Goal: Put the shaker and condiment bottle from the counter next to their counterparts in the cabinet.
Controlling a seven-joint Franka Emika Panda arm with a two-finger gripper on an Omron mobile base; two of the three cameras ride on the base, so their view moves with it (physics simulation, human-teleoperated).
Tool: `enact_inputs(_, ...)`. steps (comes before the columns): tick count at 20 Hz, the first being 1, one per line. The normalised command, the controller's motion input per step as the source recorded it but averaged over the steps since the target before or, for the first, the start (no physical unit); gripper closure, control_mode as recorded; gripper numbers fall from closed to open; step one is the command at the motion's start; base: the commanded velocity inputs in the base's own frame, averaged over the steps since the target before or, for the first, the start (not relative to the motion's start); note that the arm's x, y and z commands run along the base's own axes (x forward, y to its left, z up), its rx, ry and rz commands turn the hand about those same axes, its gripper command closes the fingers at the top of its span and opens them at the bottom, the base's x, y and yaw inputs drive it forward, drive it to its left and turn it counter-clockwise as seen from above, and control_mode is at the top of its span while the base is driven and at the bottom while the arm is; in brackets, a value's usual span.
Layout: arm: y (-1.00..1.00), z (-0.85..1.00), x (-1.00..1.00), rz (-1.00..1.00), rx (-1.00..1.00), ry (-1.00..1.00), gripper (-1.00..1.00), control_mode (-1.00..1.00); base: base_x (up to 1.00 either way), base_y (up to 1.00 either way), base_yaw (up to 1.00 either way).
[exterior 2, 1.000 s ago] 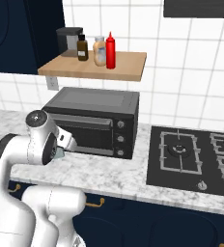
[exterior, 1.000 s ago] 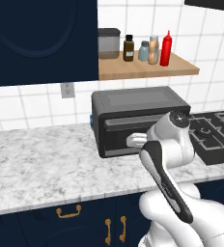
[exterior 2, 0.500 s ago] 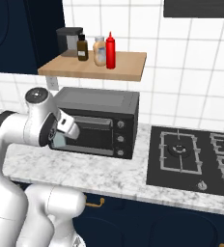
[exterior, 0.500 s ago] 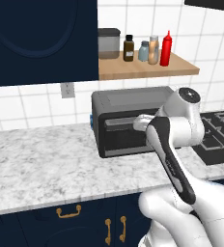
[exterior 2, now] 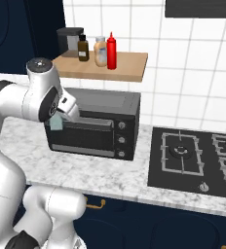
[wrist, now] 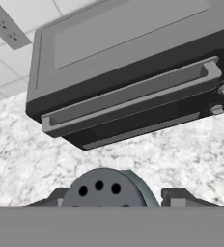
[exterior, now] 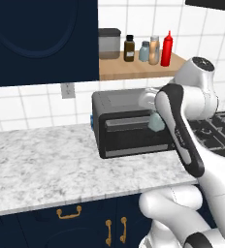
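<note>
My gripper (exterior: pixel 155 121) (exterior 2: pixel 56 121) (wrist: pixel 114 198) is shut on the small pale blue-grey shaker (exterior: pixel 157 124) (exterior 2: pixel 55 124). I hold it in the air in front of the toaster oven, above the marble counter (exterior: pixel 46 160) (exterior 2: pixel 134 175). In the hand view its grey perforated cap (wrist: pixel 102 190) sits between my fingers. On the wooden cabinet shelf (exterior: pixel 134 68) (exterior 2: pixel 129 65) stand the matching shaker (exterior: pixel 144 51), the tan bottle (exterior: pixel 154 50) (exterior 2: pixel 101 51) and the red condiment bottle (exterior: pixel 167 49) (exterior 2: pixel 111 51), the red one at the open end.
A black toaster oven (exterior: pixel 124 126) (exterior 2: pixel 100 126) (wrist: pixel 133 72) stands on the counter under the shelf. A grey canister (exterior: pixel 108 43) (exterior 2: pixel 68 41) and a dark brown bottle (exterior: pixel 129 48) (exterior 2: pixel 83 47) share the shelf. A hob (exterior 2: pixel 193 155) lies to the right. A navy wall cupboard (exterior: pixel 41 38) adjoins the shelf.
My arm has risen and swung slightly right, carrying the shaker higher in front of the toaster oven. The things on the shelf have not moved.
</note>
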Motion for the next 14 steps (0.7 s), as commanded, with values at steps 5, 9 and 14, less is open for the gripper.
enact_inputs(5, 0.00, 0.45, 0.00, -0.06, -0.01, -0.13, 1.00, -1.00, 0.00, 0.00, 0.00)
enact_inputs(9, 0.00, 0.47, -0.11, -0.06, -0.02, -0.19, 1.00, -1.00, 0.00, 0.00, 0.00)
enact_inputs(14, 0.00, 0.46, -0.25, -0.04, 0.00, -0.23, 1.00, -1.00, 0.00, 0.00, 0.00)
